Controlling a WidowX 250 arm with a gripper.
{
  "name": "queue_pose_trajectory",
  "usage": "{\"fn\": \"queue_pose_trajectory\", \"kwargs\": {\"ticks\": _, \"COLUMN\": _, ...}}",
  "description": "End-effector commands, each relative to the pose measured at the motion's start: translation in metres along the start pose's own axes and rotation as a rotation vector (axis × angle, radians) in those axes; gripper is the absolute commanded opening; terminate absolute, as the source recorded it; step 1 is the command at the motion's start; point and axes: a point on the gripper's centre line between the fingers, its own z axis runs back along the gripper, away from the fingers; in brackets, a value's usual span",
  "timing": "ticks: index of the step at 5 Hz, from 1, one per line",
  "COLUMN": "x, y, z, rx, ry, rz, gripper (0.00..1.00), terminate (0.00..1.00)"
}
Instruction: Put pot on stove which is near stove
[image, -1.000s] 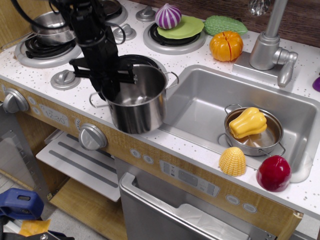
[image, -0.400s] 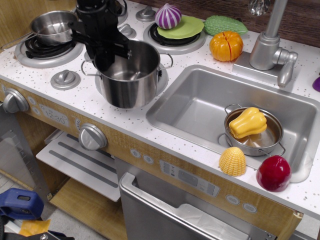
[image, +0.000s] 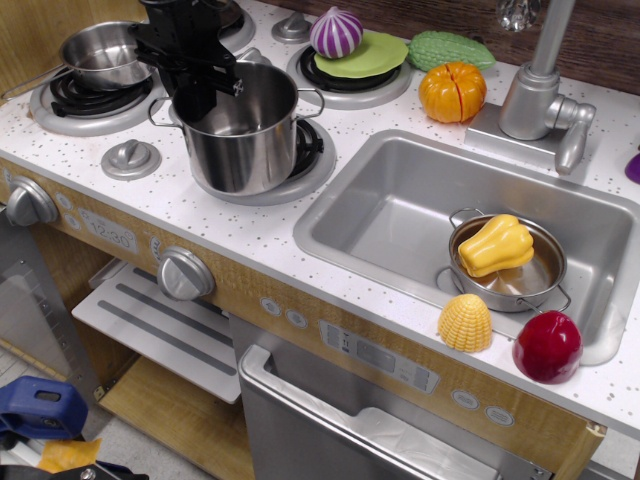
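Observation:
The tall shiny steel pot (image: 240, 135) stands over the front right stove burner (image: 300, 165), whose silver dish and black coil show at its right side. It looks a little tilted, and I cannot tell whether its base rests on the coil. My black gripper (image: 197, 90) comes down from the top left and is shut on the pot's left rim, one finger inside, one outside. The pot's wire loop handles stick out at left and right.
A small steel saucepan (image: 105, 55) sits on the left burner. A purple onion (image: 336, 32) on a green plate covers the rear burner. An orange pumpkin (image: 452, 92) stands by the faucet (image: 535, 90). The sink (image: 420, 200) holds a steel bowl with yellow squash (image: 495, 245). Corn (image: 465, 322) and a red fruit (image: 547, 346) lie at the front.
The gripper has carried the pot from the counter's front edge back and to the left, over the front right burner.

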Motion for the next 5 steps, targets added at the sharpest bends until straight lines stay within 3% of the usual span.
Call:
{"fn": "queue_pose_trajectory", "kwargs": {"ticks": 1, "x": 0.026, "y": 0.022, "z": 0.003, "rx": 0.008, "ry": -0.067, "rz": -0.045, "gripper": 0.00, "terminate": 0.00}}
{"fn": "queue_pose_trajectory", "kwargs": {"ticks": 4, "x": 0.046, "y": 0.025, "z": -0.009, "rx": -0.016, "ry": -0.088, "rz": -0.082, "gripper": 0.00, "terminate": 0.00}}
{"fn": "queue_pose_trajectory", "kwargs": {"ticks": 5, "x": 0.045, "y": 0.023, "z": -0.010, "rx": -0.033, "ry": -0.092, "rz": -0.085, "gripper": 1.00, "terminate": 1.00}}
